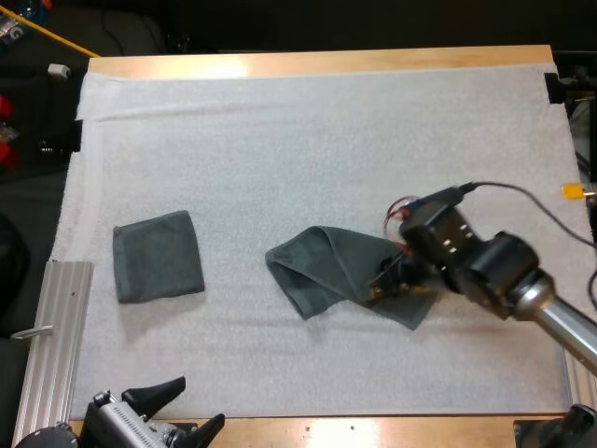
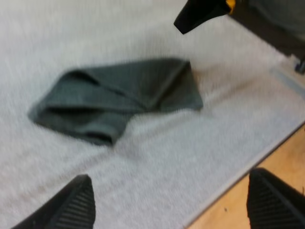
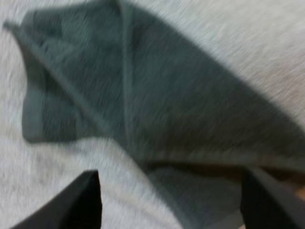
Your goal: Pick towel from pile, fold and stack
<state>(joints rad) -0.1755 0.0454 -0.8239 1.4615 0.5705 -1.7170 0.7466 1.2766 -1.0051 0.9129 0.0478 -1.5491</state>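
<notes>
At the table's (image 1: 373,431) near edge, around 7 o'clock, my left tool (image 1: 203,399) is idling with its fingers spread and nothing between them. Farther in, just toward 4 o'clock of the white mat's (image 1: 326,140) centre, the loose towel (image 1: 322,269) is lying half doubled over. My right tool (image 1: 396,283) is hovering at its 3 o'clock end, fingers apart and gripping nothing. Toward 9 o'clock, well apart, the folded towel (image 1: 159,255) is sitting flat. I am judging the main risk to be a shallow pinch: closing here could be catching only the top layer, so lifting would be dragging the fold open, or snagging the soft mat beneath.
</notes>
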